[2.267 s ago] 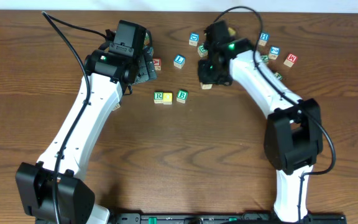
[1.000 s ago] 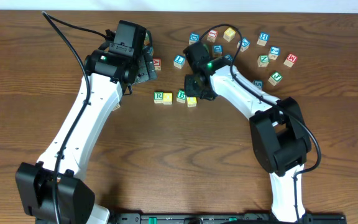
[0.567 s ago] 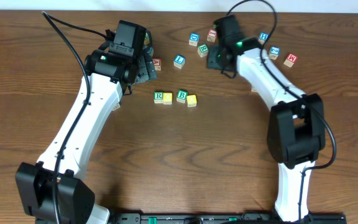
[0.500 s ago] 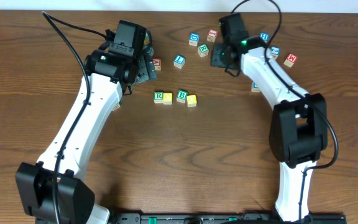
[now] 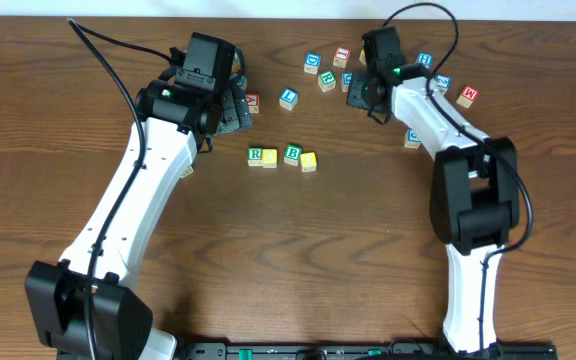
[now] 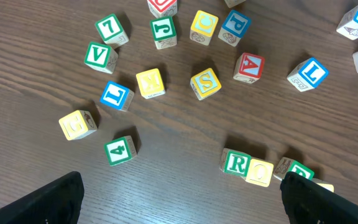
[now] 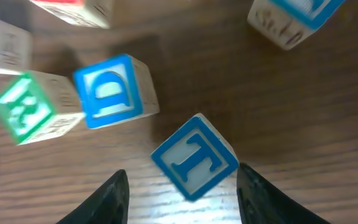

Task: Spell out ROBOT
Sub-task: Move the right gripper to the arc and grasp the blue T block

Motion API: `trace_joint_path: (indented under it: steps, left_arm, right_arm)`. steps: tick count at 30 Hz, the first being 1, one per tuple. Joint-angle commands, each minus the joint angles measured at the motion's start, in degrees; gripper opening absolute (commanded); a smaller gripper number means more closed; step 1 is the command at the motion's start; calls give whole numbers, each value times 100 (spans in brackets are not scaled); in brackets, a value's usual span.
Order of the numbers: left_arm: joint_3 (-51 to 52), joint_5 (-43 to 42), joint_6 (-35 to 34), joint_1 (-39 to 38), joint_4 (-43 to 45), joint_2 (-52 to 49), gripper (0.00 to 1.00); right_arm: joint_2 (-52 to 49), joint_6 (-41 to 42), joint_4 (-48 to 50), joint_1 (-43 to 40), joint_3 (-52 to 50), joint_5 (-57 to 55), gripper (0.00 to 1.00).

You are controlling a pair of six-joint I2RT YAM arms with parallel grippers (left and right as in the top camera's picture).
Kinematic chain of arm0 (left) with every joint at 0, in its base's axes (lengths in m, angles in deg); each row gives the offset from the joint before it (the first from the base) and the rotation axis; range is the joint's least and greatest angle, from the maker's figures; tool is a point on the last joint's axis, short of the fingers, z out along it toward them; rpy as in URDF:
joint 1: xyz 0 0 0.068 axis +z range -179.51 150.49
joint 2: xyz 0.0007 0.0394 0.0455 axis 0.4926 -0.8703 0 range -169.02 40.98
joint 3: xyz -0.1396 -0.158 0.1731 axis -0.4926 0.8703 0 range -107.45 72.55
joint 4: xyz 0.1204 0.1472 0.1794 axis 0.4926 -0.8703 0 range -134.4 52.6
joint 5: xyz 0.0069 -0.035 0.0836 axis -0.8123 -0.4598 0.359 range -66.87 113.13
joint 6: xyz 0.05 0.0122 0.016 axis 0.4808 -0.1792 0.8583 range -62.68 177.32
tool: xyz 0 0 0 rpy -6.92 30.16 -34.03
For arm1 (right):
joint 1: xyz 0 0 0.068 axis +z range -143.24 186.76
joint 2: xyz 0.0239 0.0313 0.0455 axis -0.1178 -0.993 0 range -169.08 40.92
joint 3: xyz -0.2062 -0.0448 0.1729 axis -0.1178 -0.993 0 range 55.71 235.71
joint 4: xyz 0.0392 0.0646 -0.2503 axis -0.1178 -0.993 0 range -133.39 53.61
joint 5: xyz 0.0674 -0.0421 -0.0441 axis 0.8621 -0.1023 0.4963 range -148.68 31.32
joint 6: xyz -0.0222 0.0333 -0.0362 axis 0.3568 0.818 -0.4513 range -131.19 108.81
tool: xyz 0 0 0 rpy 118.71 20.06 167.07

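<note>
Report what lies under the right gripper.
The blue-lettered T cube sits on the wooden table, between the open fingers of the right gripper. From overhead, the gripper covers it.

The table (image 5: 298,250) is dark brown wood, smooth, with fine grain and a faint sheen. The T cube (image 7: 194,157) and R cube (image 6: 235,163) are pale bare-looking wood with matt coloured print. The left arm (image 5: 138,190) wears glossy white plastic shells; the fingers (image 7: 114,196) of the right gripper (image 7: 182,180) look matt black plastic

Blue-lettered T cube (image 7: 194,158), green-lettered R cube (image 5: 256,154), brown table (image 5: 318,260).
</note>
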Motion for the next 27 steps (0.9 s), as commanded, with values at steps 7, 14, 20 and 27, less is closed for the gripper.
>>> trace_joint_path:
  steps: [7, 14, 20, 27]
  left_arm:
    - [-57, 50, -7, 15, -17, 44, 100]
    - [-57, 50, -7, 15, -17, 44, 100]
    - [-57, 48, -7, 15, -17, 44, 100]
    - [-57, 48, -7, 15, -17, 44, 100]
  right_arm:
    - [-103, 841, 387, -87, 59, -72, 53]
    - [-127, 1375, 466, -101, 50, -210, 52]
    - [-319, 1631, 546, -87, 48, -378, 53]
    - [-413, 1626, 616, -109, 48, -374, 49]
